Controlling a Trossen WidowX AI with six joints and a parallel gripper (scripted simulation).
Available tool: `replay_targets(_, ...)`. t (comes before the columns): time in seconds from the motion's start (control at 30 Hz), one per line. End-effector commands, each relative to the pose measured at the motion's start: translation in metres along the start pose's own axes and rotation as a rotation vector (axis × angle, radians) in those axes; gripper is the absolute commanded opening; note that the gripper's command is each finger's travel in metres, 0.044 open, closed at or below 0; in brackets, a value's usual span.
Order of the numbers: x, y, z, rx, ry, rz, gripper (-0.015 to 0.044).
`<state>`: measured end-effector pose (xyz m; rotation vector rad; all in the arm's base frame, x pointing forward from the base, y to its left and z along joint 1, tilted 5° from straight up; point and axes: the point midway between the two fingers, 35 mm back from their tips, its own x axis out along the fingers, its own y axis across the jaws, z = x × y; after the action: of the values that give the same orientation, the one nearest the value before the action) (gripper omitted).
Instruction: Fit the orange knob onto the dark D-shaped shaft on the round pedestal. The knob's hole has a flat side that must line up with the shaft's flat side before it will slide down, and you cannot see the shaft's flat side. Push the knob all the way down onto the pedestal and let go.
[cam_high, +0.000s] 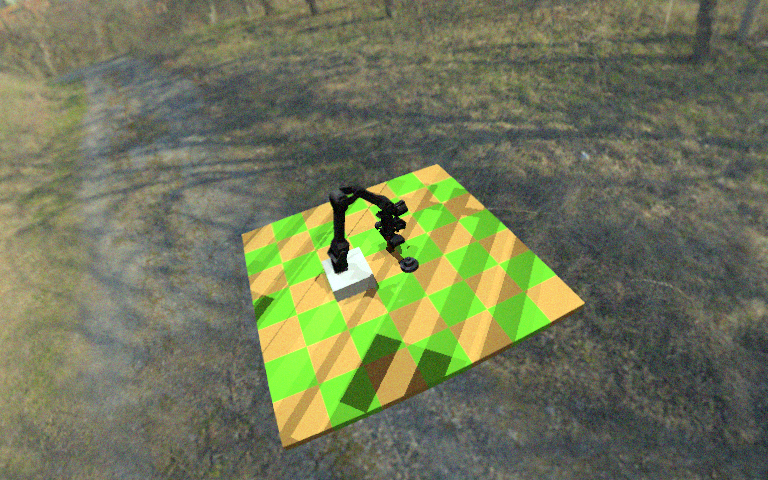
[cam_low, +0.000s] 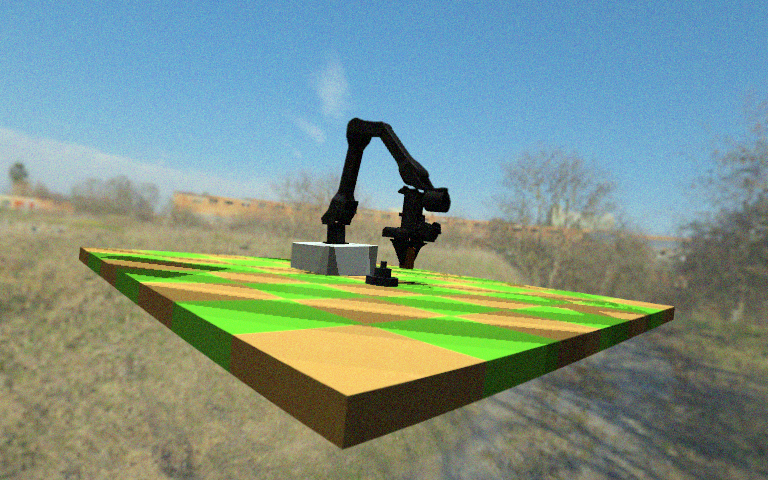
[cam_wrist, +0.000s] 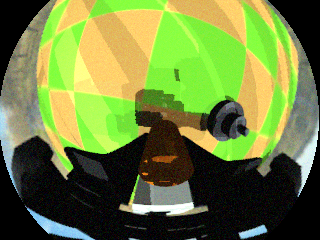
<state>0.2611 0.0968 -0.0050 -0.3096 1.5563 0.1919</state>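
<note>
The knob (cam_low: 410, 257) (cam_wrist: 166, 159), a dark orange tapered piece, is upright beneath the arm (cam_high: 338, 226) (cam_low: 353, 164), off to one side of the pedestal (cam_high: 408, 264) (cam_low: 381, 280) (cam_wrist: 223, 120). That pedestal is round and dark, with the shaft (cam_low: 383, 264) (cam_wrist: 243, 130) standing bare at its centre. The shaft points up, presumably so that the knob can come down over it from above. The arm reaches out from a white block (cam_high: 350, 271) (cam_low: 334, 258) and bends downward, a pose that suits lifting the knob straight and keeping its hole facing the shaft. Both the knob and the pedestal are near each other, the pedestal on the green and tan table (cam_high: 407, 316) (cam_low: 362, 362) and the knob held just above it.

The claw (cam_high: 391, 247) (cam_low: 408, 261) (cam_wrist: 164, 138) points down. Its fingers are roughly half open, one on each side of the knob, and they grip it. The knob is clear of the table in this dim, grainy view.
</note>
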Motion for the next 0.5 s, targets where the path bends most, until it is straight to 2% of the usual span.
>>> replay_targets(0.0,-0.033,0.002,0.005,0.003,-0.016,-0.001,0.0000)
replay_targets(0.27,-0.094,0.003,-0.002,0.003,-0.016,0.000,0.0000)
replay_targets(0.47,-0.099,0.003,-0.004,0.003,-0.016,0.000,0.0000)
